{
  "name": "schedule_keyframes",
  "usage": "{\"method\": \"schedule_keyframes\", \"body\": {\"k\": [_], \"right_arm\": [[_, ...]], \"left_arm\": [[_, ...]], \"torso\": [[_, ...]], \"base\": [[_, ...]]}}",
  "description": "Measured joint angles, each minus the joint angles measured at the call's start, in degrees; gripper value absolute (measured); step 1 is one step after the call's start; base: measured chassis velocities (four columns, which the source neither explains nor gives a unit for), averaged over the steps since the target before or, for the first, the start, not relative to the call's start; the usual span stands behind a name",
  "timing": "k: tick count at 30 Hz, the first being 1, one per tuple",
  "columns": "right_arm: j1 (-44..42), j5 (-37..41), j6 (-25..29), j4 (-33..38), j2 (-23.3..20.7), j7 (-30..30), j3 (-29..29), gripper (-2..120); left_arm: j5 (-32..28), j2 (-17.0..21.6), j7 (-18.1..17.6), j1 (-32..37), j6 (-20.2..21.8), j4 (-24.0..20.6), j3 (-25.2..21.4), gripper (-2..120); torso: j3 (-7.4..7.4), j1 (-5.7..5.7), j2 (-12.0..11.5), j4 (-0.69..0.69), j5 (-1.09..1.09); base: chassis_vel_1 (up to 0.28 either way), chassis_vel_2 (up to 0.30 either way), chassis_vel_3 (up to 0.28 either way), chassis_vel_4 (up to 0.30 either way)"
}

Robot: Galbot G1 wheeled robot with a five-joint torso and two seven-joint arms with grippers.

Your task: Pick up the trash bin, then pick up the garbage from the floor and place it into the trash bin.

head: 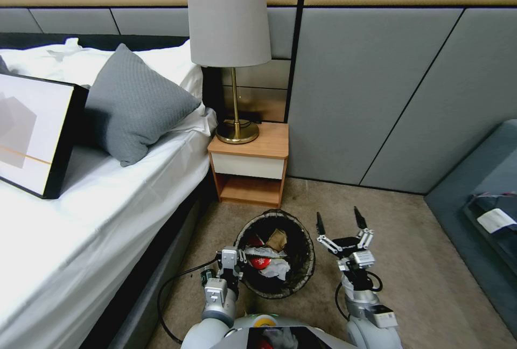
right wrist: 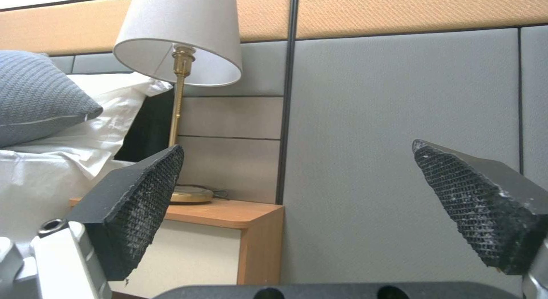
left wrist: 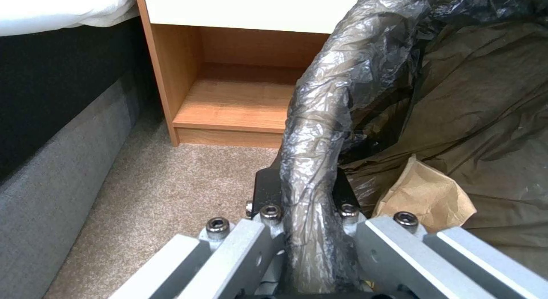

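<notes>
Here, the trash bin sits low in front of the robot, between the bed and the open carpet, just short of the nightstand; left gripper clamped on the bin's near-left rim, the bagged edge running up between its jaws in the left wrist view; whether the bin is lifted or resting on the carpet, cannot tell.

Inside the bin: a tan paper piece, a red-and-white wrapper, a white tissue wad; a bottle lies on the carpet just left of the left wrist.

Right gripper just right of the bin, raised, fingers spread wide, holding nothing; its pads face the wall panels and the lamp.

Risks, as judged: grip is on slick liner film over a thin rim, one side only; the film could slide or bunch, letting the bin tilt and spill its contents; a swing leftward could knock the bed frame; the cable looping by the left wrist could snag.
</notes>
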Motion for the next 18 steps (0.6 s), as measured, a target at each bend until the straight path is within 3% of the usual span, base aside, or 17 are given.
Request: {"method": "schedule_keyframes", "body": {"k": [18], "right_arm": [[2.97, 2.12, -0.03, -6.98, 0.05, 0.56, 2.63, 100]], "left_arm": [[-0.3, 0.0, -0.05, 0.12, -0.18, -0.14, -0.32, 0]], "torso": [[0.0, 0.0, 0.0, 0.0, 0.01]], "base": [[0.0, 0.0, 0.0, 0.0]]}}
